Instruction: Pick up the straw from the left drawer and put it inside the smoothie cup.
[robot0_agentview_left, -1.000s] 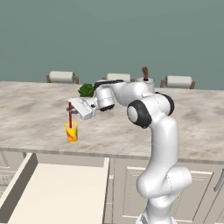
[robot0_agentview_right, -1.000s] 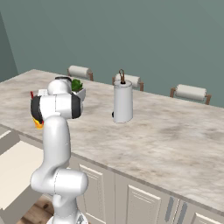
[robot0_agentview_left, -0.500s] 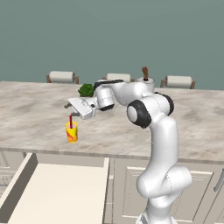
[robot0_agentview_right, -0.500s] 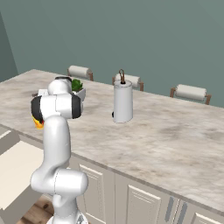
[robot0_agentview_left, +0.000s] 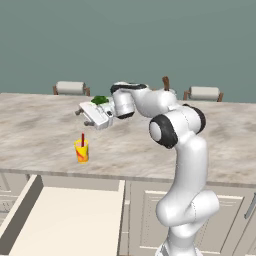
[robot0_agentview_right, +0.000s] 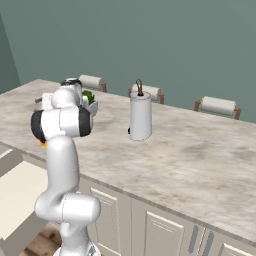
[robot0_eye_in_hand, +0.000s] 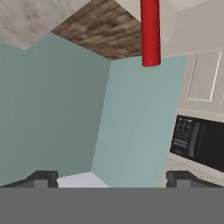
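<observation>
Straw (robot0_agentview_left: 82, 139), thin red stick, stands in yellow swirl-marked smoothie cup (robot0_agentview_left: 82, 151); gripper (robot0_agentview_left: 80, 113) spread, empty; placing done, next retreat clear.

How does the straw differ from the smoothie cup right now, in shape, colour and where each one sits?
The straw is a thin, plain red stick; the smoothie cup is a short, tapered yellow cup with orange-red swirls. The straw stands upright inside the cup, poking out above its rim, while the cup rests on the counter. Neither is held.

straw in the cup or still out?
In. The straw stands upright in the smoothie cup on the counter; the open gripper is above it, touching nothing.
</observation>
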